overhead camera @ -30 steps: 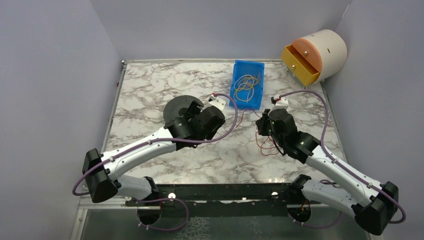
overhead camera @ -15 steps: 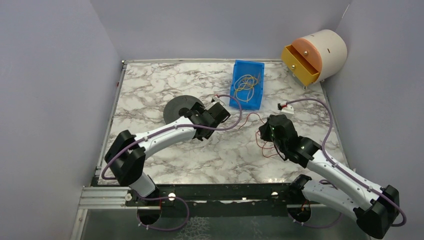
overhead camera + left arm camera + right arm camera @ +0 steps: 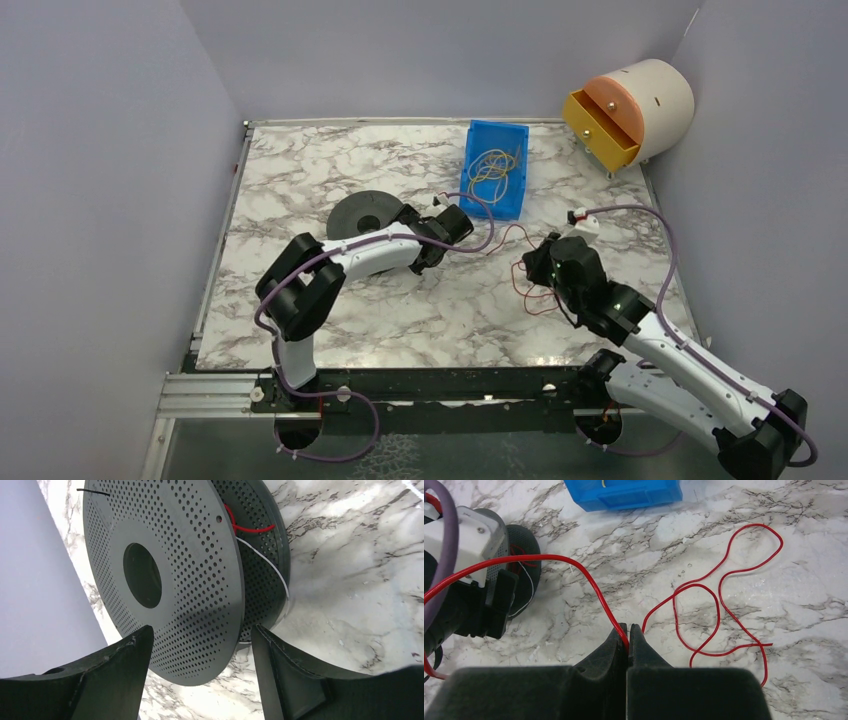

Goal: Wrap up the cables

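A thin red cable lies in loose loops on the marble table. One strand runs left and ends loose, short of a black perforated spool. My right gripper is shut on this red cable well above the table, to the right of the spool in the top view. My left gripper is open, its fingers either side of the rim of the spool. A few red turns and a white strand sit between the flanges. In the top view the left gripper is at the spool's right edge.
A blue bin holding yellow and orange wires stands at the back middle. A cream round drawer unit with an open yellow drawer sits at the back right corner. Lilac walls close in on the left, back and right.
My left arm has swung its elbow in and lowered its gripper at the spool's right edge. My right gripper shifted slightly nearer and right with the cable.
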